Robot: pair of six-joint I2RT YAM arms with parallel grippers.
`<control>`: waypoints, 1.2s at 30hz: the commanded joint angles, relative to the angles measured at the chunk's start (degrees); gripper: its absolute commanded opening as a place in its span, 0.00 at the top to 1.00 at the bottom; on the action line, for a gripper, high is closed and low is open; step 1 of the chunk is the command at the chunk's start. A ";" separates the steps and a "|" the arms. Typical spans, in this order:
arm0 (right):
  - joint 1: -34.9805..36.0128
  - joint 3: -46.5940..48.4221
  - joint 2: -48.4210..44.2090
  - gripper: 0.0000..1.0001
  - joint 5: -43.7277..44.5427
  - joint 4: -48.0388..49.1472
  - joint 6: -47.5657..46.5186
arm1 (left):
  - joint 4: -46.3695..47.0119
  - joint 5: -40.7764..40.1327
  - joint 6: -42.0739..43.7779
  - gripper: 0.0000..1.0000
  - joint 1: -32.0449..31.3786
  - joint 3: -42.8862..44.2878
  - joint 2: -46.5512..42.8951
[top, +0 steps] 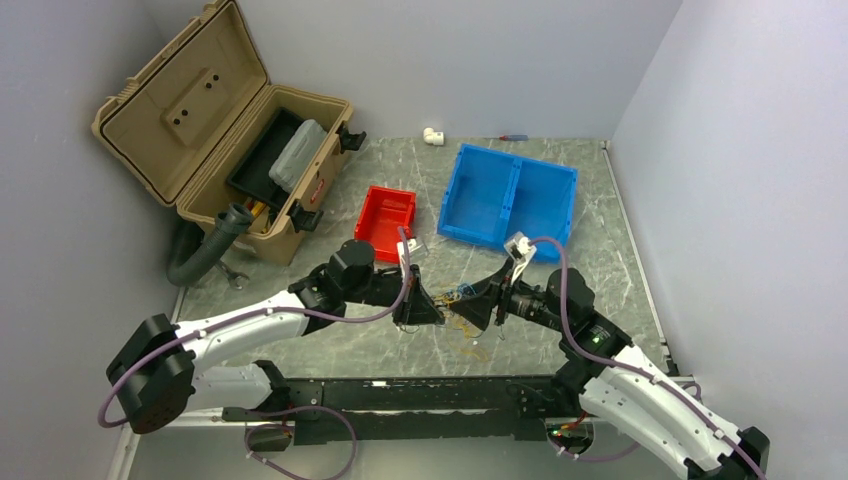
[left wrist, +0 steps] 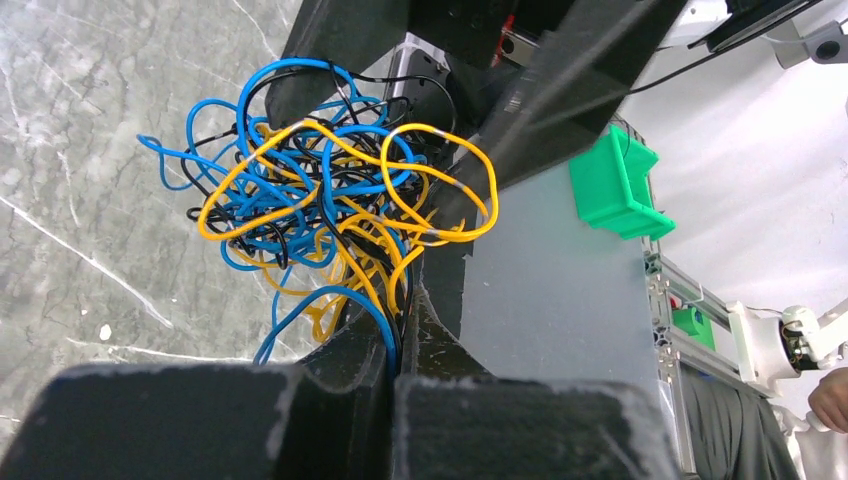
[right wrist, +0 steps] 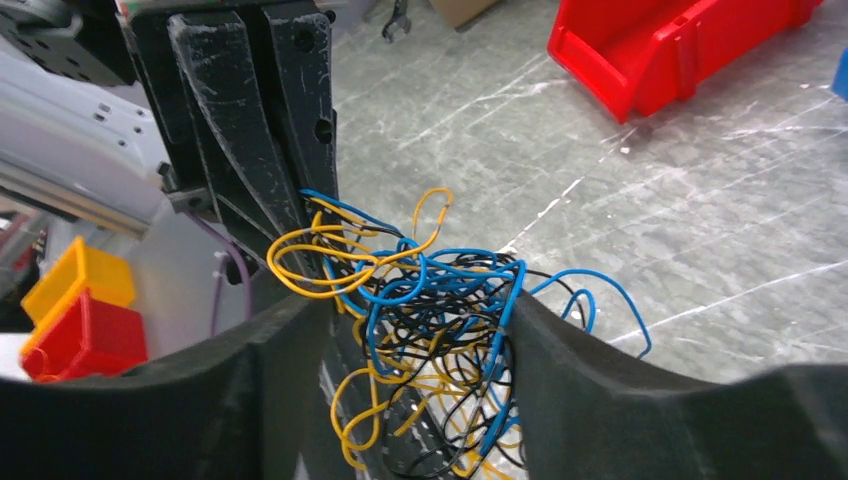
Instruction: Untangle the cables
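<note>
The cables (top: 458, 298) are one tangled ball of thin blue, yellow-orange and black wires, hanging well above the table between my two grippers. My left gripper (top: 432, 310) is shut on a few strands at the edge of the cables (left wrist: 330, 200); blue, black and yellow wires run into its closed jaws (left wrist: 408, 310). From the opposite side my right gripper (top: 480, 305) faces it. In the right wrist view its jaws stand apart, and the cables (right wrist: 440, 300) fill the gap between the fingers of the right gripper (right wrist: 418, 320).
An open tan toolbox (top: 230, 150) stands at the back left with a grey hose (top: 205, 250) beside it. A red bin (top: 385, 222) and a blue bin (top: 510, 195) sit behind the grippers. A white fitting (top: 433, 135) lies by the back wall.
</note>
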 commanded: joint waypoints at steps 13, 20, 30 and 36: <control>-0.04 1.21 -3.93 1.00 12.13 -4.50 1.21 | -4.43 -7.75 2.36 1.00 -0.30 3.90 -3.76; -0.06 2.60 -11.61 1.00 48.65 -22.40 8.76 | -12.82 -23.10 -1.24 1.00 5.58 -1.64 -9.71; -0.09 2.29 -22.58 1.00 64.97 -31.64 19.14 | -18.76 -33.64 -4.38 1.00 7.41 -4.99 -14.20; -0.13 2.22 -20.44 1.00 56.50 -27.09 14.50 | -16.44 -28.60 -3.32 1.00 7.40 -3.33 -11.12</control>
